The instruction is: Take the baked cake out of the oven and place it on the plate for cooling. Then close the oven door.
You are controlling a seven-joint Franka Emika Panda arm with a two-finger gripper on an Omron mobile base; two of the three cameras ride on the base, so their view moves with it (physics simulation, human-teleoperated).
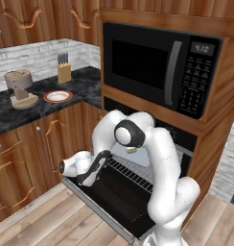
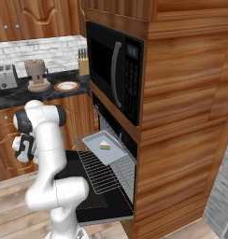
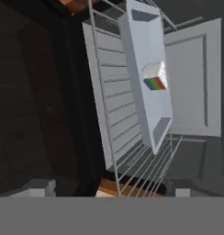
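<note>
Now we're hanging the tool (image 1: 85,181) open-jawed over the dropped oven door (image 1: 114,202), looking straight ahead at the baked cake (image 3: 155,78) sitting on its tray (image 3: 146,55) further in.

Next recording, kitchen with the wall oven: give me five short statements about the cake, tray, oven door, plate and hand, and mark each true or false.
1. The oven door is dropped open. True.
2. The cake lies on the plate. False: it sits on the grey tray on the pulled-out wire rack.
3. The plate is on the dark counter, beside the knife block. True.
4. The hand grips the cake. False: its fingers are open and apart from it, over the open door.
5. The microwave door is open. False: it is shut.
</note>
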